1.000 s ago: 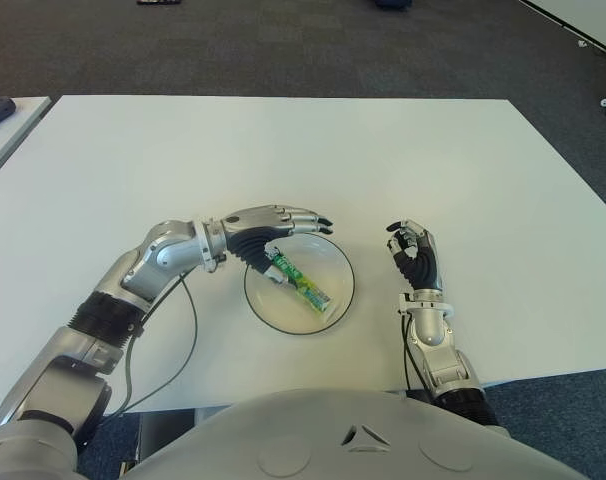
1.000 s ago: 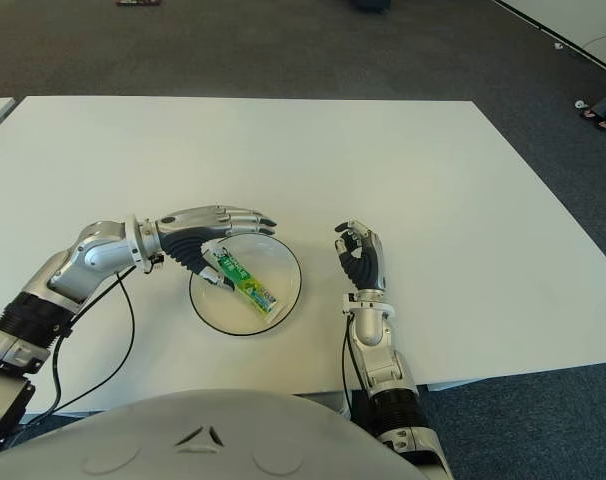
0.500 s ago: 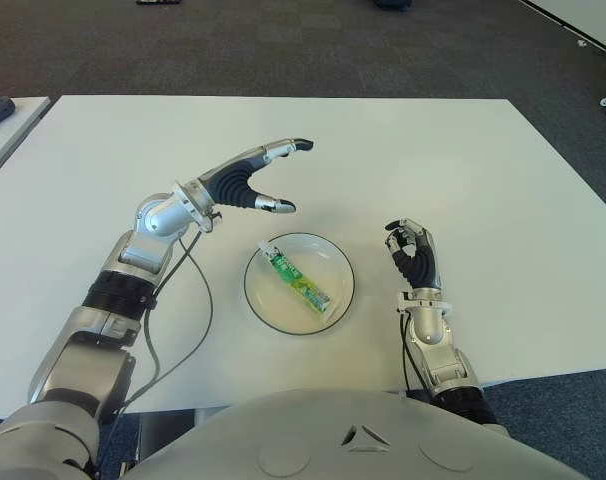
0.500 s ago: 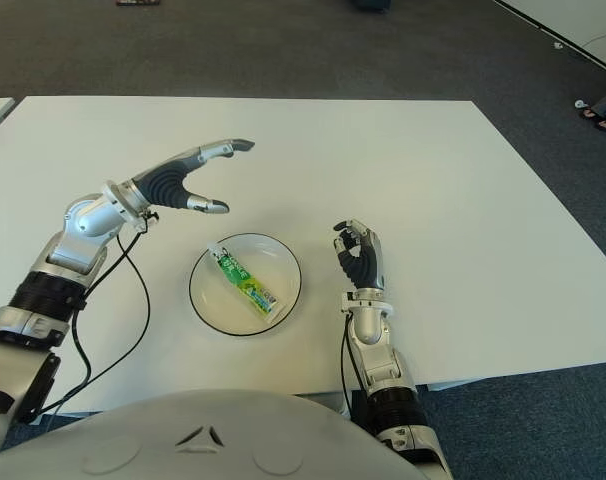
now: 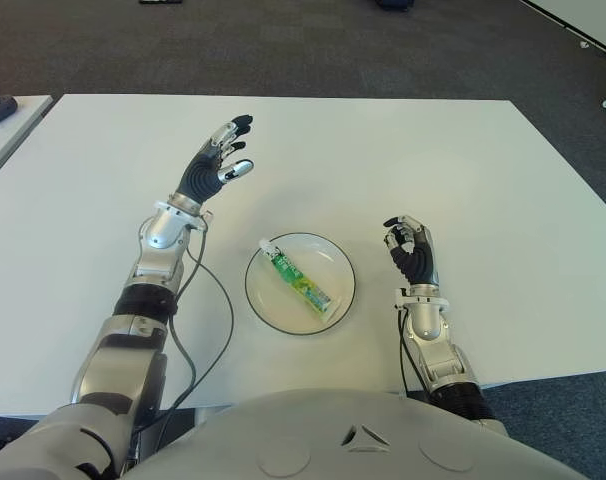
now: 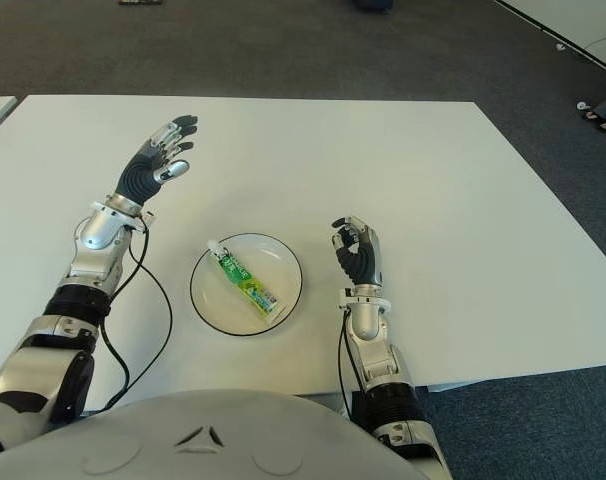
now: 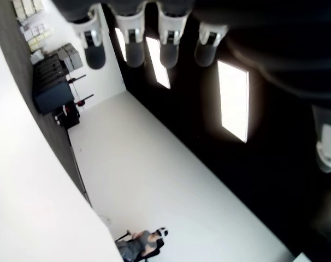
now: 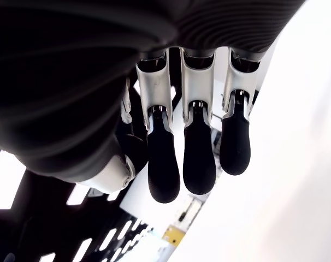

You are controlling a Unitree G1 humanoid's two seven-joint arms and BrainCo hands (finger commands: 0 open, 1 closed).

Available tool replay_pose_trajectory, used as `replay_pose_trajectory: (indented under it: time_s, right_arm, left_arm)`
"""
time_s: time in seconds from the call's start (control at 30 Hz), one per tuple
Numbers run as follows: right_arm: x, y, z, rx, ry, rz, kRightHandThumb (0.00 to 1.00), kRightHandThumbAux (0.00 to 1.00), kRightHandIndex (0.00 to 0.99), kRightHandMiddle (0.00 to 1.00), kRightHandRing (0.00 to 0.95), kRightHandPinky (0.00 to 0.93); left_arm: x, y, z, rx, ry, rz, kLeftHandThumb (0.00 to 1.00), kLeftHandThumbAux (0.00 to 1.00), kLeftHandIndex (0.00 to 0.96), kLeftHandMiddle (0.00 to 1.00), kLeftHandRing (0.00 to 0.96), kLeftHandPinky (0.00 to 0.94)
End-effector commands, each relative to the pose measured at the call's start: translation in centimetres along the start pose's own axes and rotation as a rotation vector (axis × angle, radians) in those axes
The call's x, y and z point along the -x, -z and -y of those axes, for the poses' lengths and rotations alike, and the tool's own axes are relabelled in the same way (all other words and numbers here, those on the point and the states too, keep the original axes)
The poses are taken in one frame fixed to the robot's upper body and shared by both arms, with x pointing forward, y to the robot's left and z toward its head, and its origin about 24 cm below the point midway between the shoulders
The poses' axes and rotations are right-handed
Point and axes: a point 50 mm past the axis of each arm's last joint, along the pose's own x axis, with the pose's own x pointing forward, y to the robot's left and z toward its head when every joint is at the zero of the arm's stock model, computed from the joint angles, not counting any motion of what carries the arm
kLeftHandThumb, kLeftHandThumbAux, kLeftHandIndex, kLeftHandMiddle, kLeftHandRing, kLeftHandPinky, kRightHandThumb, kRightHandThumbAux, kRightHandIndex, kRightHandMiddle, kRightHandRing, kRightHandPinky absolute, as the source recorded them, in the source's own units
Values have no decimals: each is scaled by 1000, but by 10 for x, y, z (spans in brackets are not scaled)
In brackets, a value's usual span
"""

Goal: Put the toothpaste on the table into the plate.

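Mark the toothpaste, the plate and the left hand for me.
toothpaste [image 5: 301, 284], left eye view, middle of the green tube
plate [image 5: 338, 262], left eye view, bare inner wall near the rim
left hand [image 5: 211, 165], left eye view, palm, fingers spread

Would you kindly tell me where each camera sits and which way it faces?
Left eye: on the head, looking down at the table; both arms show.
Right eye: beside it, sharing the toothpaste in the plate.
Left wrist: faces ceiling lights past the open left hand.
Right wrist: close on the right hand, curled fingers.
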Motion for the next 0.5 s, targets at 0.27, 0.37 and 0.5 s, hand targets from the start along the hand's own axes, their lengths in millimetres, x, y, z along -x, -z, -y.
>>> replay_pose_trajectory:
  time_s: [0.27, 0.37, 0.5]
  right_arm:
    - [-4, 1, -1, -16, -4, 1, 700, 734, 429, 670, 664, 588]
    - [-5, 1, -1, -10, -4, 6, 701, 734, 429, 679, 673, 609]
    - [-6, 1, 1, -3, -2, 15, 701, 733, 430, 686, 681, 634]
  left_arm:
    - [21, 37, 8, 116, -252, -156, 0, 670, 286, 313, 281, 287]
    - [25, 42, 11, 109, -293, -195, 0, 782, 330, 378, 355, 367]
    - [29, 44, 17, 87, -311, -218, 0, 848, 367, 426, 412, 422]
